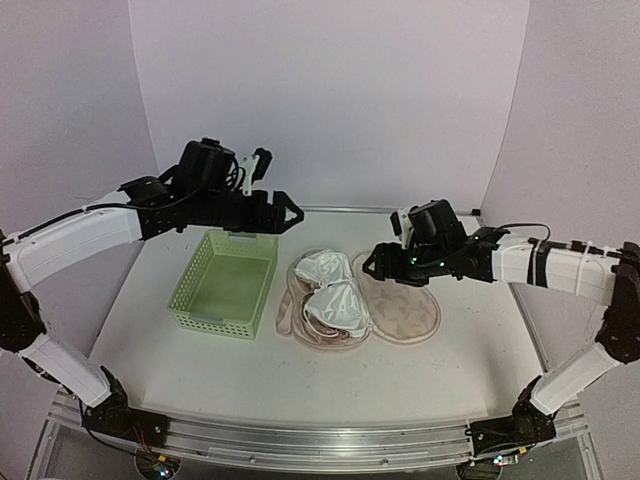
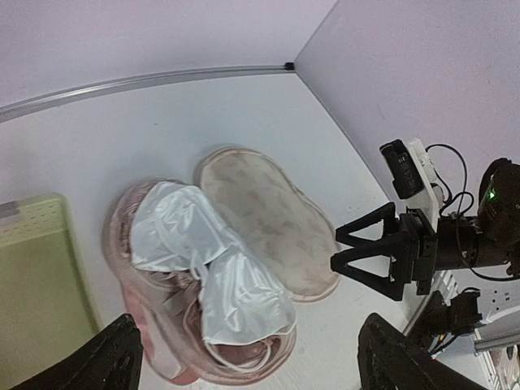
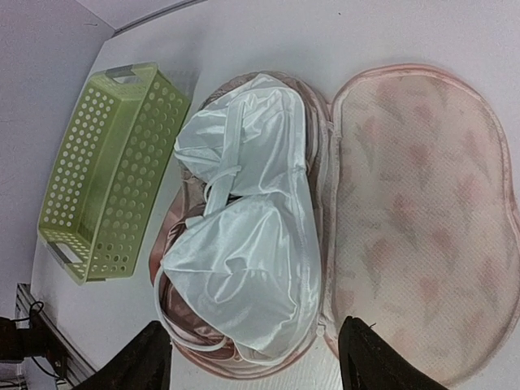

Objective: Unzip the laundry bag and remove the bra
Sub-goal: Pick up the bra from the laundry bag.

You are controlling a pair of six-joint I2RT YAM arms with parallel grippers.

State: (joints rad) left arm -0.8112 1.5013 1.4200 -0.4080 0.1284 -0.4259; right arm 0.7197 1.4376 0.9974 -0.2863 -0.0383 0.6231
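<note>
Left claw [image 1: 291, 211]: my fingers are wide apart and empty, and it hangs over the far rim of the light green lattice basket [image 1: 222, 285]. Right claw [image 1: 369, 264]: fingers apart too, nothing between them. It hovers above the laundry bag [image 3: 422, 203]. The bag lies unzipped on the white table [image 1: 180, 385], under my right claw and below and ahead of my left. Its lid is flopped flat on the side away from the basket. The white satin bra [image 3: 252, 244] sits in the bag's other half, between lid and basket, straps loose. Neither claw touches it.
</note>
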